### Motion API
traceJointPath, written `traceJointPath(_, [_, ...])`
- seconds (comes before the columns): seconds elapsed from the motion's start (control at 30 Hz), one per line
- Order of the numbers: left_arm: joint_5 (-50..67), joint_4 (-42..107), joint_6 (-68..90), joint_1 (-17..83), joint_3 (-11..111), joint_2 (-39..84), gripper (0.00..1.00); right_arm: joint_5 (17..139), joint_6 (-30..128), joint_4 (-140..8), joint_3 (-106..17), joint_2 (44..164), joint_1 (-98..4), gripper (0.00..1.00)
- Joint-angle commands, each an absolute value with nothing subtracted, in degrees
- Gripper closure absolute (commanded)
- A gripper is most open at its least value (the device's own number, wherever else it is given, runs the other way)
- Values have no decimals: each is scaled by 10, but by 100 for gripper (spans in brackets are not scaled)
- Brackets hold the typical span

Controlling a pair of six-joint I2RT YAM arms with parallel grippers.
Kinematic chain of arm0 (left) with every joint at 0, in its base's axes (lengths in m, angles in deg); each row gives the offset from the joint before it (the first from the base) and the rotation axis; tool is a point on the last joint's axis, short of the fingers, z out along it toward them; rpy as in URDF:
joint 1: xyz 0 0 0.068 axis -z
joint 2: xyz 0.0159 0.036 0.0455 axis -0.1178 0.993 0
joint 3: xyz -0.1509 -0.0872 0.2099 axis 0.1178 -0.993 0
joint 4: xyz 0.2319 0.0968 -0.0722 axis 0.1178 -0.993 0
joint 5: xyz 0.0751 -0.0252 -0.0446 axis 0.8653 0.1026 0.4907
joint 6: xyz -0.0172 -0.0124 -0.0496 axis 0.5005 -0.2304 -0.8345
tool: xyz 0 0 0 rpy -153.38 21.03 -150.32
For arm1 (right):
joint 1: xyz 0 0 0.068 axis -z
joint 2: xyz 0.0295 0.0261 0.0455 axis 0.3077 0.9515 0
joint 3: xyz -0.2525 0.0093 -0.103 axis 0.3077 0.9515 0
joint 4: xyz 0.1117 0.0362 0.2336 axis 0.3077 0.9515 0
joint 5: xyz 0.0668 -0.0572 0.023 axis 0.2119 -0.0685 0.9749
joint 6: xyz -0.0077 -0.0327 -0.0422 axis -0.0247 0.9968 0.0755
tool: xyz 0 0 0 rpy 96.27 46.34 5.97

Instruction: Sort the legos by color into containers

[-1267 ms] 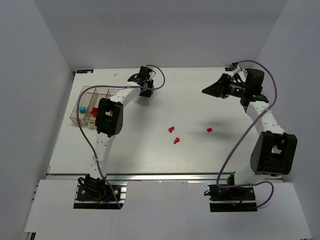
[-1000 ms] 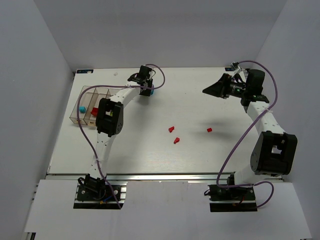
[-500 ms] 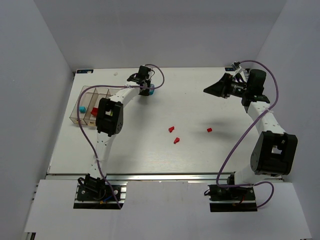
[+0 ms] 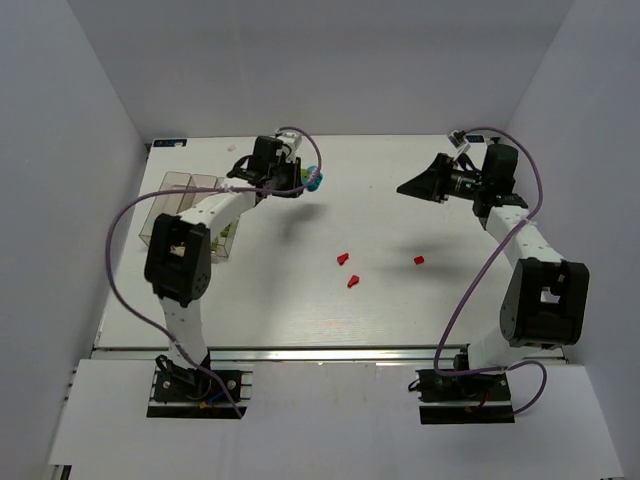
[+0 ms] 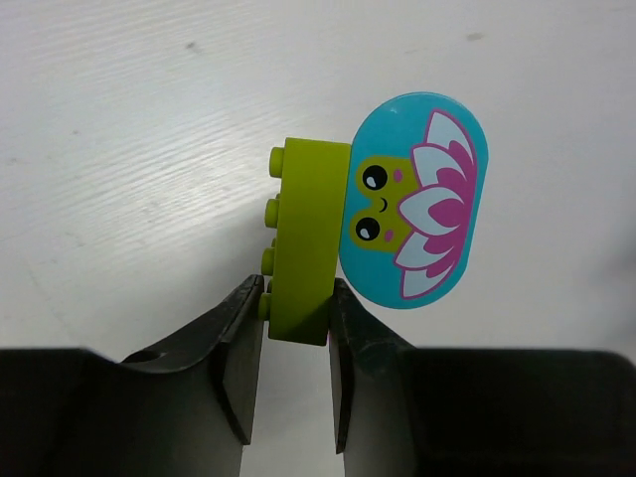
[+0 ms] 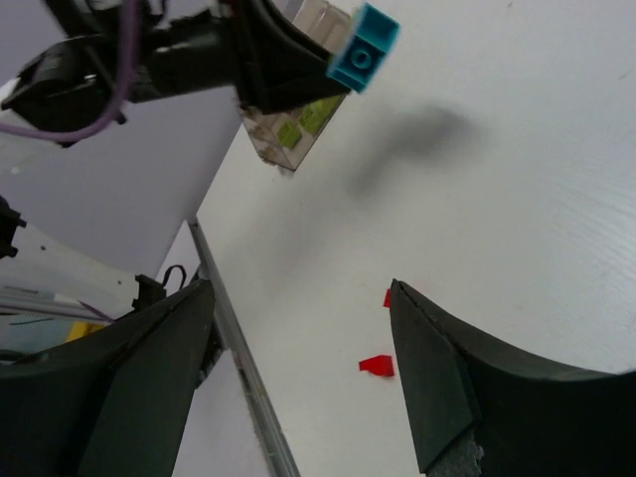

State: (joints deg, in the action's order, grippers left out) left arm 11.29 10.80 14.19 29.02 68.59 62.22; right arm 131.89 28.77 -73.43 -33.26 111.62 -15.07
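No words, numbers or brand marks can be read in any view. The one printed sign is a picture on the flat face of the cyan brick point(image 5: 417, 199): a green frog face with two black eyes, pink cheeks and a small smile, set among pink and white petals. That brick is joined to the lime brick point(image 5: 308, 238) pinched between the left fingers point(image 5: 237, 348).

A lime green brick point(image 5: 303, 243) carries a cyan-blue piece point(image 5: 417, 204) printed with a green frog face among pink-and-white petals. The fingers point(image 5: 238, 358) on the brick are black. Red bits point(image 4: 352, 281) dot the white worktop point(image 4: 400, 210). The clear containers point(image 4: 185, 185) show lime green inside. The cables point(image 6: 50, 129) are purple.
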Motion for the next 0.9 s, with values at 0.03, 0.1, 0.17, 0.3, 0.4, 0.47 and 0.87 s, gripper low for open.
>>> traceJointPath(0.03, [-34, 244, 76, 299, 579, 490, 100, 1311, 235, -785, -303, 1125, -205, 23])
traceJointPath(0.1, [-50, 269, 54, 313, 554, 478, 100, 1287, 229, -783, -300, 1129, -227, 21])
traceJointPath(0.17, [-63, 272, 48, 327, 541, 472, 100, 1254, 237, -775, -294, 1126, -242, 21])
traceJointPath(0.3, [-61, 268, 37, 356, 551, 476, 100, 1220, 237, -773, -293, 1126, -275, 22])
traceJointPath(0.4, [-50, 254, 38, 379, 565, 489, 100, 1194, 224, -762, -301, 1129, -296, 21])
traceJointPath(0.47, [-39, 246, 40, 387, 572, 498, 100, 1169, 229, -757, -303, 1130, -307, 21])
traceJointPath(0.87, [-17, 226, 51, 417, 595, 512, 100, 1112, 249, -670, -354, 1171, -328, 29])
